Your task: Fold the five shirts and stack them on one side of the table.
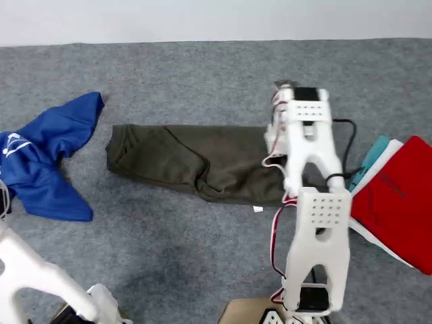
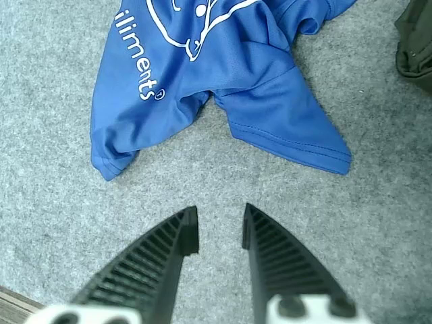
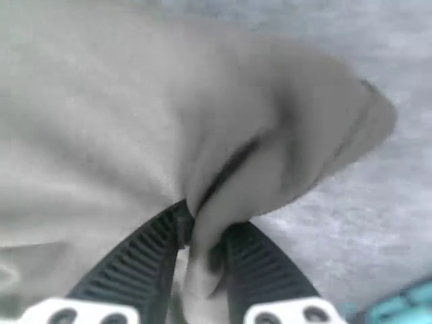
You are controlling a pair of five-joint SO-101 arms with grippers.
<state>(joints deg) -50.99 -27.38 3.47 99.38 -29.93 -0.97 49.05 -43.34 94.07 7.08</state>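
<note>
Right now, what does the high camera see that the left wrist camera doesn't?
High view: the whole olive shirt with the right arm over its end, and the folded red shirt at the table's side. Left wrist view: the left gripper, open above the grey table. Both: the crumpled blue shirt and a bit of the olive shirt.

Bright, even light casts only soft shadows across the table (image 1: 202, 67).
</note>
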